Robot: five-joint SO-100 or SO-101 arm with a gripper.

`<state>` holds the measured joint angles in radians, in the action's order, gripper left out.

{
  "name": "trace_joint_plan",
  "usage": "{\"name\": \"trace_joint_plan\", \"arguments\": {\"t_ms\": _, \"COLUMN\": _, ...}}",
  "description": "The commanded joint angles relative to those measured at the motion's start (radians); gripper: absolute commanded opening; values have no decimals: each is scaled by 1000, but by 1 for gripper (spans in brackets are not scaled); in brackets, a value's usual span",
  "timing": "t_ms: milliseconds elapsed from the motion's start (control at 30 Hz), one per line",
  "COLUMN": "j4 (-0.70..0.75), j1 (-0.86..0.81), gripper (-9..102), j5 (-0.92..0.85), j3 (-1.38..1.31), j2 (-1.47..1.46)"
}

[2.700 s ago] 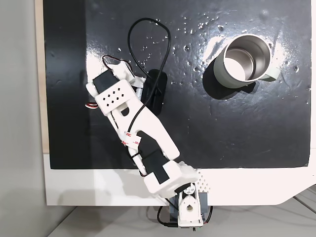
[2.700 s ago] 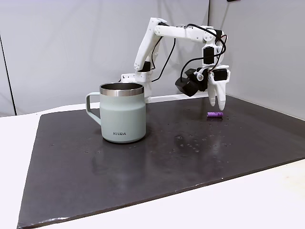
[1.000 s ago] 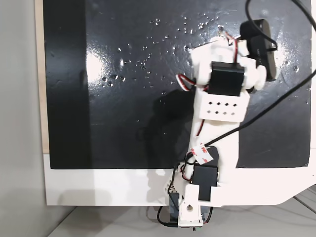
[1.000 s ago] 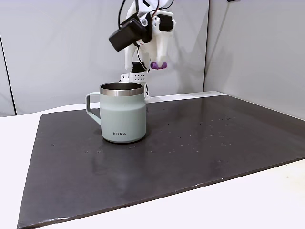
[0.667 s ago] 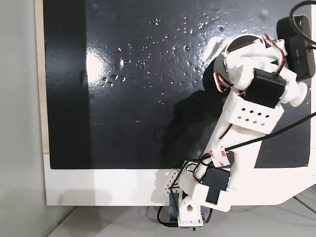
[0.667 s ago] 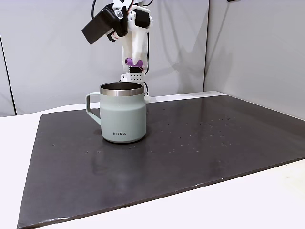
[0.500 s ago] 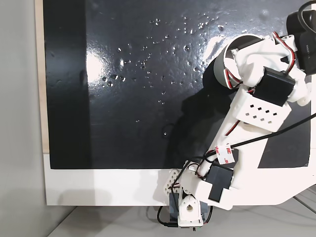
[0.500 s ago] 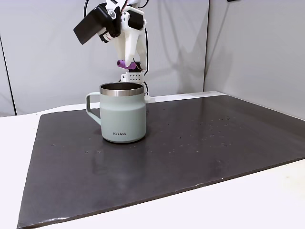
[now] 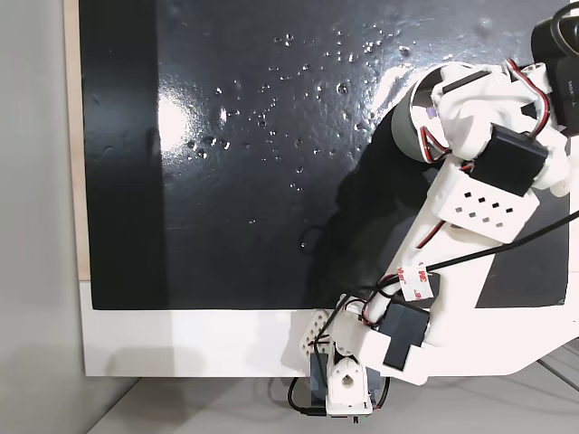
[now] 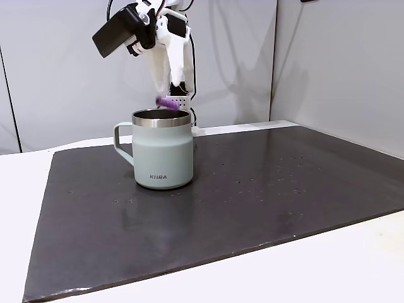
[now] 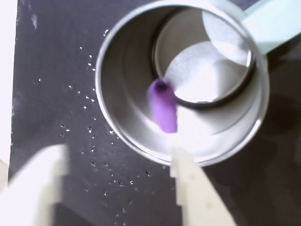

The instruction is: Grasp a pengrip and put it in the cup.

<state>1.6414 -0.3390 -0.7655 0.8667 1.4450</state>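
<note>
The cup (image 10: 162, 150), a pale metal mug with a steel rim and a side handle, stands on the black mat. My gripper (image 10: 169, 88) hangs right above its mouth and is open. The purple pengrip (image 10: 167, 102) is loose and blurred in the air, just over the rim. In the wrist view the pengrip (image 11: 162, 106) shows against the cup's inside (image 11: 131, 94), with my open gripper (image 11: 117, 183) below it, nothing between the fingers. From above, my arm covers most of the cup (image 9: 404, 136).
The black mat (image 10: 265, 189) is speckled with small droplets around the cup and has free room to the right in the side view. A white board edge (image 9: 181, 344) and the arm's base (image 9: 346, 389) lie at the mat's near side.
My gripper has opened above the cup and let go of the pengrip, which now drops toward the cup's mouth. The arm has moved up and across to the cup.
</note>
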Motion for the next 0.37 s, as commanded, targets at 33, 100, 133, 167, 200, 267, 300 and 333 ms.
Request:
{"name": "trace_joint_plan", "arguments": {"t_ms": 33, "j4": 12, "j1": 0, "gripper": 42, "j5": 12, "j3": -60, "j2": 9}}
{"name": "trace_joint_plan", "arguments": {"t_ms": 100, "j4": 12, "j1": 0, "gripper": 42, "j5": 17, "j3": -60, "j2": 9}}
{"name": "trace_joint_plan", "arguments": {"t_ms": 133, "j4": 12, "j1": 0, "gripper": 42, "j5": 17, "j3": -61, "j2": 9}}
{"name": "trace_joint_plan", "arguments": {"t_ms": 167, "j4": 12, "j1": 2, "gripper": 42, "j5": 20, "j3": -61, "j2": 9}}
{"name": "trace_joint_plan", "arguments": {"t_ms": 200, "j4": 12, "j1": 3, "gripper": 42, "j5": 20, "j3": -61, "j2": 9}}
{"name": "trace_joint_plan", "arguments": {"t_ms": 267, "j4": 12, "j1": 5, "gripper": 42, "j5": 21, "j3": -61, "j2": 9}}
{"name": "trace_joint_plan", "arguments": {"t_ms": 300, "j4": 12, "j1": 6, "gripper": 42, "j5": 21, "j3": -61, "j2": 9}}
{"name": "trace_joint_plan", "arguments": {"t_ms": 333, "j4": 12, "j1": 6, "gripper": 42, "j5": 21, "j3": -61, "j2": 9}}
